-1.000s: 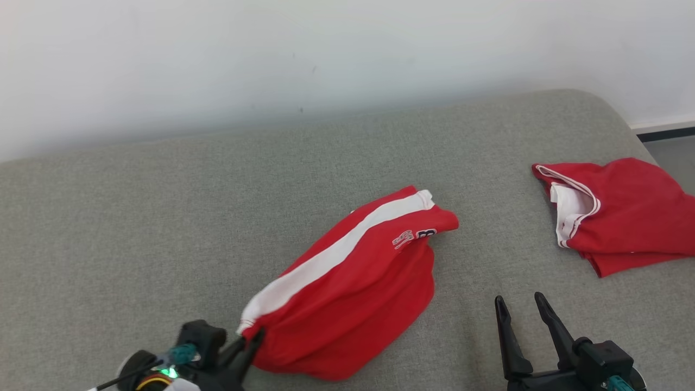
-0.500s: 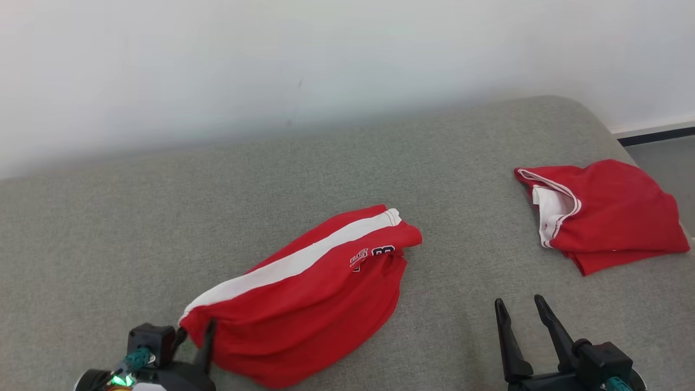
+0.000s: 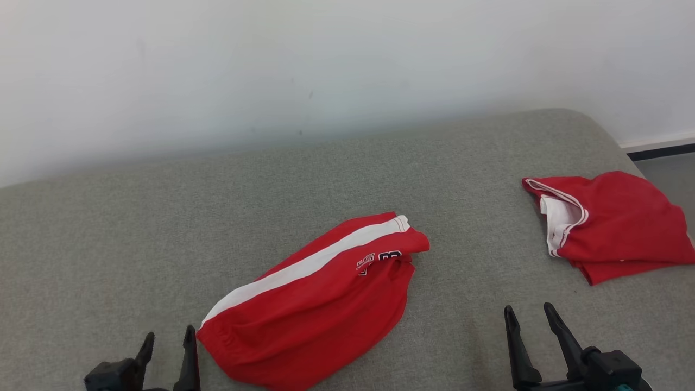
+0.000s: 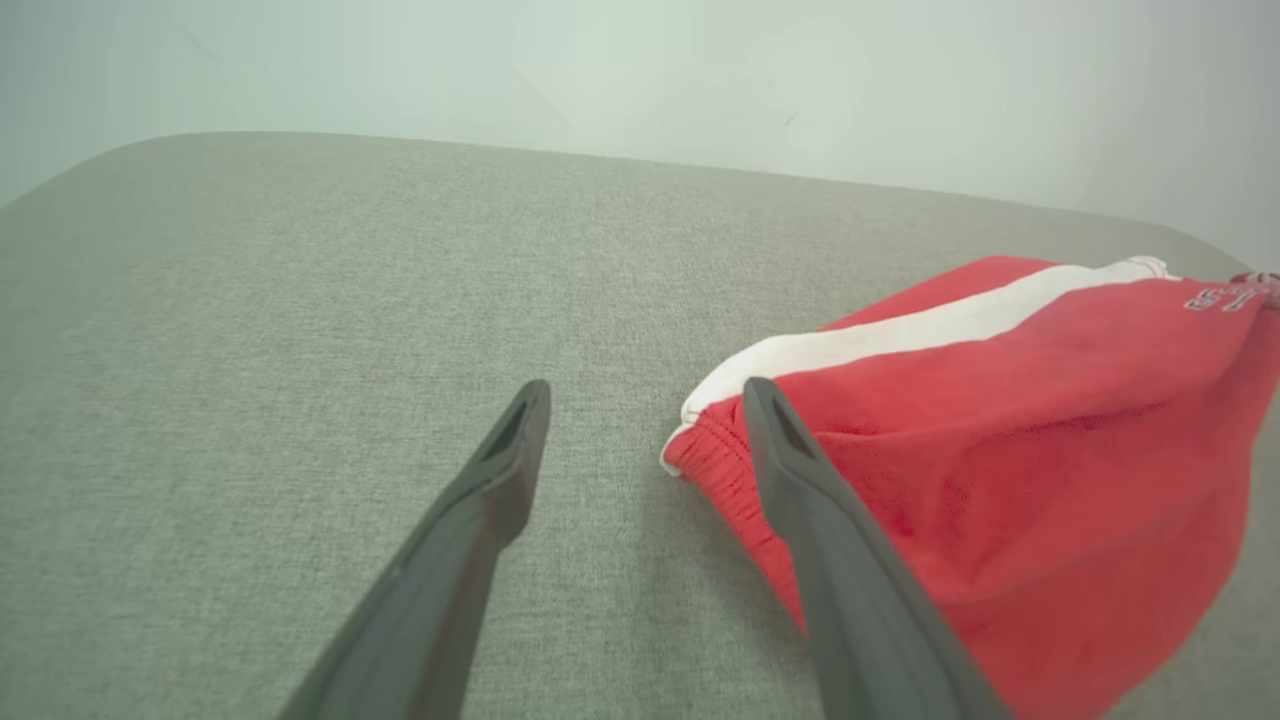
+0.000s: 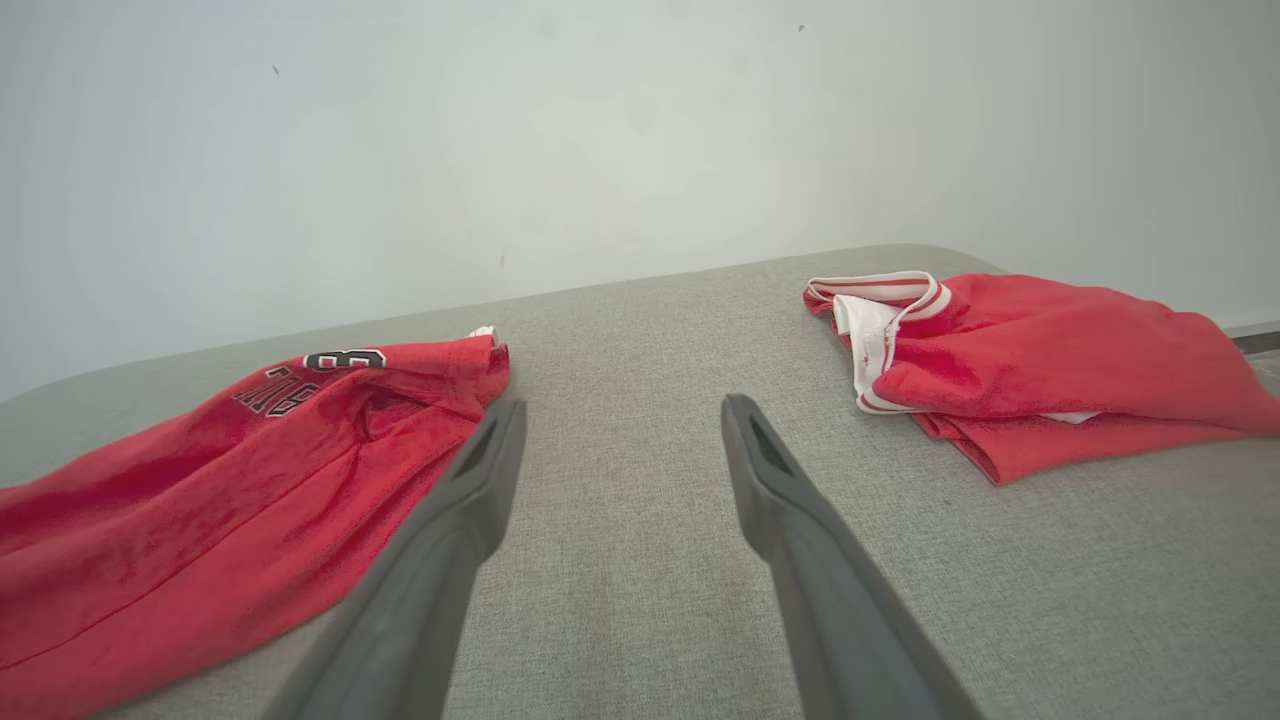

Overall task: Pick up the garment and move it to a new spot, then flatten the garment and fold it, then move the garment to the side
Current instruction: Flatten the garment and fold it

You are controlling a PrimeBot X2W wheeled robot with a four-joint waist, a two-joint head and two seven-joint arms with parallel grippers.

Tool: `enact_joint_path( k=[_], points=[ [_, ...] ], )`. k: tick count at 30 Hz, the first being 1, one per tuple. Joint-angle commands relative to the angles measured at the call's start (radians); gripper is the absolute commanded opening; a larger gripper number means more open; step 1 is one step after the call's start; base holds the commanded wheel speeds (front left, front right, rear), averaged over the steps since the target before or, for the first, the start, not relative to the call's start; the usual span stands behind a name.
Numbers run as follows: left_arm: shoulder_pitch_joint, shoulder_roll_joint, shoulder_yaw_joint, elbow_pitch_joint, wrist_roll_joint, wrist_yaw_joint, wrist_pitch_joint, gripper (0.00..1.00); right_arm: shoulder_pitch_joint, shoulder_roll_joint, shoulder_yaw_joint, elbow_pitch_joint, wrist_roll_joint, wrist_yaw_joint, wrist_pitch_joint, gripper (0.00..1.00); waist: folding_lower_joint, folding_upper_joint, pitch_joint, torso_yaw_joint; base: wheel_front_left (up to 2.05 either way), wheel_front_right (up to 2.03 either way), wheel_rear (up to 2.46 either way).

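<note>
1. Jaws first: the left jaws are standing wide apart and gripping nothing. Their inner finger is sitting just beside the elastic waistband (image 4: 705, 455) of the red shorts (image 3: 320, 304); I cannot tell whether it is touching the cloth.
2. The right jaws are also gaping and empty, hovering over the bare grey padded surface (image 3: 136, 228) between the two garments. They are apart from both, which reads as waiting for a turn.
3. The shorts are lying mid-surface on a slant, with the waistband nearest the robot's left and the leg hem pointing away to the right. The white side stripe (image 3: 304, 269) is facing up. The cloth is bunching and doubling over itself, so I judge the shorts to be sitting at their new spot with flattening falling due.
4. A second red garment (image 3: 613, 228), white-trimmed, is resting near the surface's right edge, probably parked there to be keeping the middle free.
5. Both jaws are likely needing opposite corners next. The slack layers are inviting a pinch through two plies.
</note>
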Motion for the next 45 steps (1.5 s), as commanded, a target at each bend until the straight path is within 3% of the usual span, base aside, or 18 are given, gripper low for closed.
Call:
enact_joint_path(
  k=[1,5,8,12,16,20,24,34,39,45],
  points=[
    [0.017,-0.007,0.012,-0.012,0.009,0.007,-0.008,1.0,0.007,-0.004,0.0,-0.003,0.001,-0.003,-0.002,1.0,0.0001,0.0,-0.006,0.011,0.0,0.0,0.0],
    [0.074,-0.062,0.158,-0.149,0.109,0.029,-0.015,1.0,0.002,-0.007,0.005,-0.008,-0.006,-0.003,0.004,1.0,0.0001,0.0,-0.01,0.032,0.0,0.0,0.0],
    [0.139,-0.136,0.279,-0.245,0.195,0.002,-0.014,1.0,-0.004,-0.009,0.004,-0.011,-0.003,-0.003,0.007,1.0,0.0001,0.0,-0.014,0.047,0.0,0.0,0.0],
    [0.206,-0.238,0.404,-0.297,0.289,-0.078,-0.014,1.0,-0.008,-0.011,0.007,-0.012,0.0,-0.003,0.01,1.0,0.0001,0.0,-0.017,0.059,0.0,0.0,0.0],
    [0.252,-0.291,0.474,-0.281,0.357,-0.169,-0.014,1.0,-0.011,-0.014,0.011,-0.008,0.003,-0.003,0.014,1.0,0.0001,0.0,-0.02,0.07,0.0,0.0,0.0],
    [0.268,-0.308,0.503,-0.237,0.424,-0.241,-0.014,1.0,-0.015,-0.019,0.015,-0.001,0.007,-0.003,0.026,1.0,0.0001,0.0,-0.022,0.079,0.0,0.0,0.0],
    [0.269,-0.317,0.527,-0.208,0.467,-0.283,-0.014,1.0,-0.02,-0.024,0.016,0.006,0.009,-0.003,0.035,1.0,0.0001,0.0,-0.025,0.086,0.0,0.0,0.0],
    [0.25,-0.327,0.527,-0.192,0.505,-0.319,-0.014,1.0,-0.077,-0.052,0.046,-0.002,0.092,-0.003,0.108,1.0,0.0001,0.0,-0.02,0.115,0.0,0.0,0.0],
    [0.245,-0.329,0.522,-0.19,0.512,-0.326,-0.014,1.0,-0.168,-0.085,0.056,-0.005,0.191,-0.003,0.258,1.0,0.0001,0.0,-0.009,0.139,0.0,0.0,0.0],
    [0.241,-0.331,0.503,-0.197,0.515,-0.325,-0.014,1.0,-0.312,-0.096,-0.013,0.066,0.266,-0.003,0.559,1.0,0.0001,0.0,0.016,0.17,0.0,0.0,0.0]
  ],
)
